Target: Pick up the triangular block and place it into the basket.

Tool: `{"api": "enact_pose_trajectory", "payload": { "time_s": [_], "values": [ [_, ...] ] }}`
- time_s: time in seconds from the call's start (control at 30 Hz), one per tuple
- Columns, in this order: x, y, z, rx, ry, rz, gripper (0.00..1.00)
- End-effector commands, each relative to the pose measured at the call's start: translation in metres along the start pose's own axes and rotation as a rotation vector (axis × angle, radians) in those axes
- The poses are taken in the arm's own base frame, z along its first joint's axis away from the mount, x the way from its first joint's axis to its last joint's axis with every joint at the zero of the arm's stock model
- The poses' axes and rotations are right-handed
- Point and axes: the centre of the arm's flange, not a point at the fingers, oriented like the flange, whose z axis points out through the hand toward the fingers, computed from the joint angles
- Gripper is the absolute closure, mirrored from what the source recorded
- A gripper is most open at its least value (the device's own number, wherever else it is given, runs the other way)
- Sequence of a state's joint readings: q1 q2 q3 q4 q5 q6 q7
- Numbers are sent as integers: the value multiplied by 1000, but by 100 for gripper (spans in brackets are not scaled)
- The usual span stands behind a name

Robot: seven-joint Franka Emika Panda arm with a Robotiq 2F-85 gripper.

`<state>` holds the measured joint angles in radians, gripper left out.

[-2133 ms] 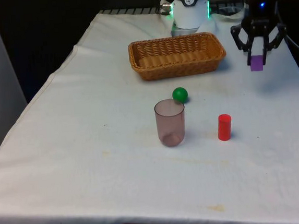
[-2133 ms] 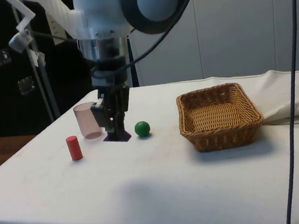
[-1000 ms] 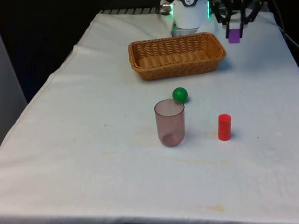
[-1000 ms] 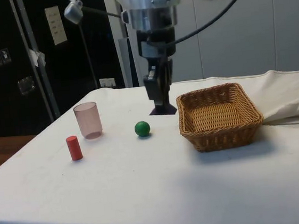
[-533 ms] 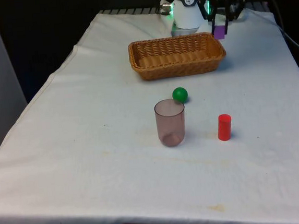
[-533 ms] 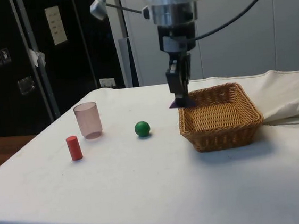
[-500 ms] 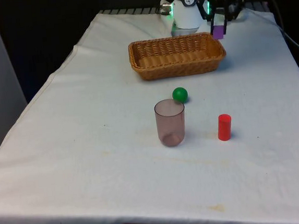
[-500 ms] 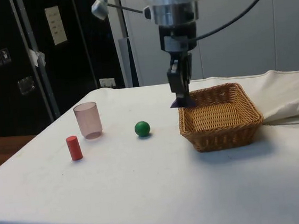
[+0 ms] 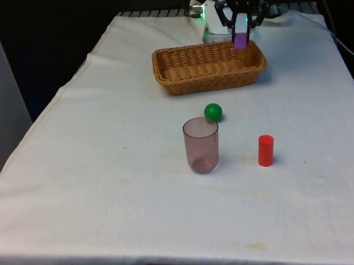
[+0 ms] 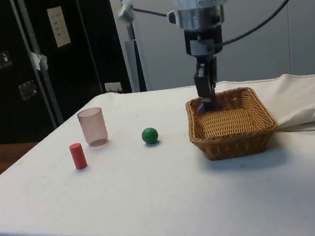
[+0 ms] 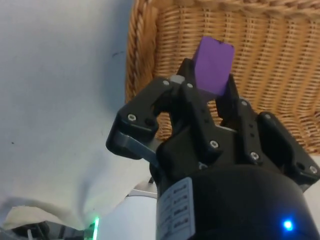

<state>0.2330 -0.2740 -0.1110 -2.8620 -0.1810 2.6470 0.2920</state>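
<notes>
My gripper is shut on the purple triangular block. It hangs just above the wicker basket, over the end at the front view's right. In the side view the block sits at rim height over the basket's end nearest the green ball. The wrist view has the block between my fingers with the basket's woven floor behind it.
A green ball, a translucent brownish cup and a red cylinder stand on the white cloth, well in front of the basket. The robot's base rises just behind the basket.
My gripper carried the purple block from the front view's right across to the basket; it now hangs over the basket's end.
</notes>
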Motion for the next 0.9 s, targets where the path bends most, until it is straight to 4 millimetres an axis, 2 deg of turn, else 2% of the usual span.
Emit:
{"api": "enact_pose_trajectory", "payload": {
  "time_s": [0.0, 0.1, 0.13, 0.27, 0.4, 0.43, 0.5, 0.67, 0.7, 0.87],
  "values": [
    [-3, 5, 1, -6, 7, -1, 66],
    [-7, 14, 5, -8, 2, 0, 66],
    [-5, 9, 5, -2, -7, 0, 66],
    [-10, 29, 10, -16, -9, 0, 66],
    [-11, 41, 14, -24, -17, 2, 66],
    [-11, 36, 13, -18, -25, 5, 66],
    [-13, 49, 17, -31, -24, 2, 66],
    [-16, 63, 23, -40, -35, 4, 66],
    [-16, 60, 21, -35, -43, 7, 66],
    [-15, 80, 31, -50, -39, 7, 66]
  ]
}}
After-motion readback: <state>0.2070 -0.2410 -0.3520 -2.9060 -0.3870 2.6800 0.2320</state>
